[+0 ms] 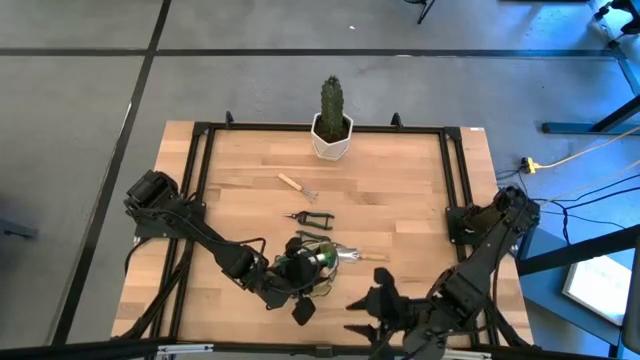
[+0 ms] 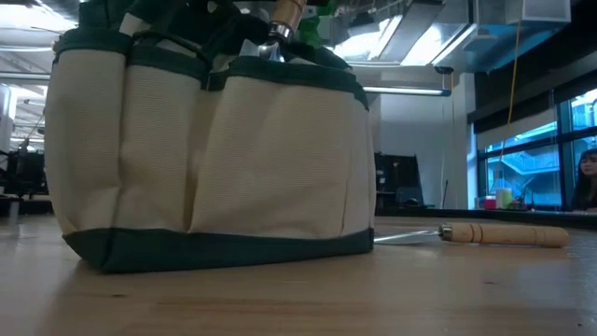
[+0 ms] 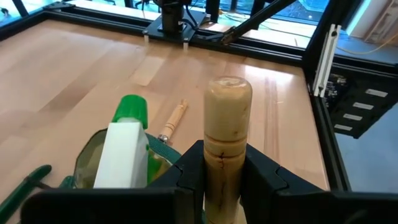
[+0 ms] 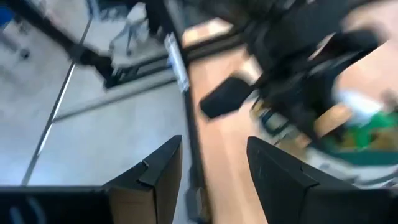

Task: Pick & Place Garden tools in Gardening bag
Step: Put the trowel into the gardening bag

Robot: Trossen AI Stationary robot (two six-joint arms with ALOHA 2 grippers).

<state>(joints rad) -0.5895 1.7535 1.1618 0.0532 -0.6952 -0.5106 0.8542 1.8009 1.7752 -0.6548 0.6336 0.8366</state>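
The gardening bag [image 1: 318, 268] [image 2: 215, 159] stands upright near the table's front middle. A green and white sprayer [image 3: 124, 149] sticks up out of it. My left gripper [image 1: 297, 272] [image 3: 228, 168] reaches over the bag from the left, shut on a wooden-handled tool [image 3: 228, 118] whose metal end is hidden in the bag. A trowel [image 1: 360, 257] [image 2: 504, 233] lies flat just right of the bag. Pruning shears [image 1: 308, 216] and a small fork [image 1: 292, 185] lie farther back. My right gripper [image 1: 368, 312] [image 4: 214, 162] hovers open at the front right, holding nothing. My left gripper pinches the tool's wooden handle [image 3: 227, 158] between its two fingers, below the rounded free end [image 3: 229, 93]. The fingers come from the table's left, slanting slightly down, and lie across the handle. The handle [image 2: 284, 14] stands nearly upright above the bag's top.
A cactus in a white pot [image 1: 332, 125] stands at the table's far middle. A black frame rail [image 1: 455, 190] runs around the wooden tabletop. Bare wood [image 1: 400, 190] lies between the bag and the far right corner.
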